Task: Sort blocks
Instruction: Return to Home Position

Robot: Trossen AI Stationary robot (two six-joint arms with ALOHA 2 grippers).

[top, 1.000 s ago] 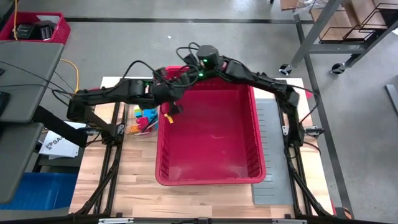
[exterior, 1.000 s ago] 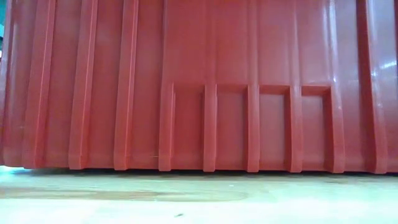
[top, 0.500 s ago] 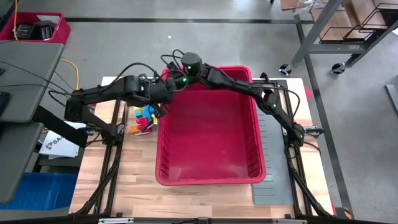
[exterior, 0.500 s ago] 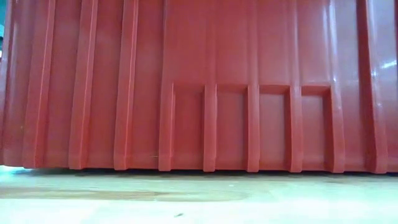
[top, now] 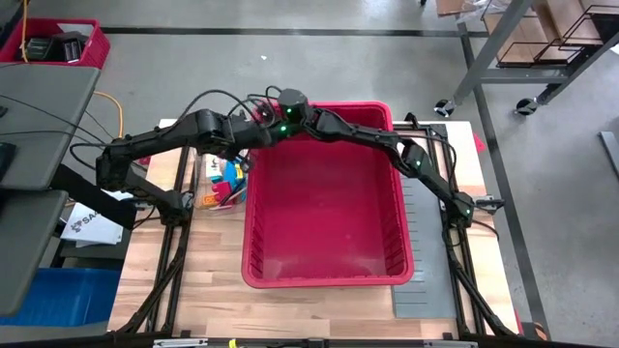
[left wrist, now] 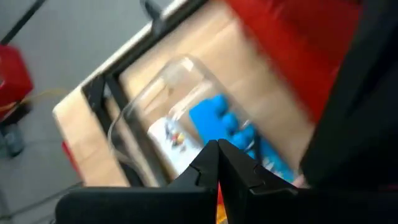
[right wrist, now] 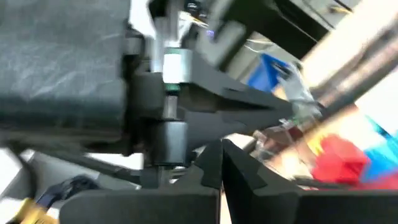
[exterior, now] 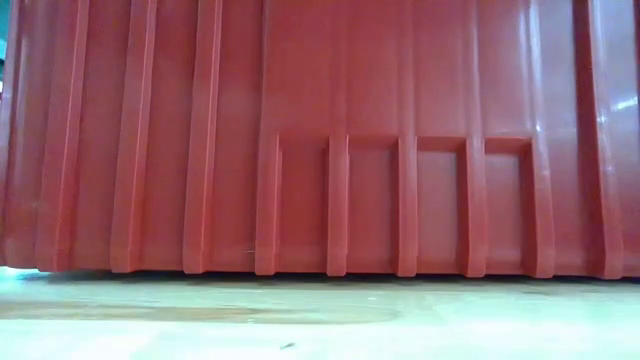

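Both pairs of jaws are pressed shut with nothing between them: we see the left gripper [left wrist: 217, 145] closed to a point in its wrist view, and the right gripper [right wrist: 222, 145] likewise.

We find the blocks [top: 223, 184] heaped together near the table's left edge, toward its far side, just beside the left wall of the red bin [top: 329, 280]. Blue, yellow, orange and red pieces show in the pile. In the left wrist view a blue block [left wrist: 221, 121] lies inside what looks to us like a clear container [left wrist: 155, 99]; the right wrist view catches a red block [right wrist: 339, 158] with blue ones beside it.

From above, the left arm reaches in from the table's left edge and ends over the bin's far left corner, just beyond the pile. The right arm stretches from the table's right edge along the bin's far rim, and its wrist sits at that same corner, close to the left arm's.

The bin takes up the middle of the wooden table [top: 213, 290], and its ribbed wall fills the low view. A grey slotted sheet [top: 426, 227] lies flat between the bin and the table's right edge.
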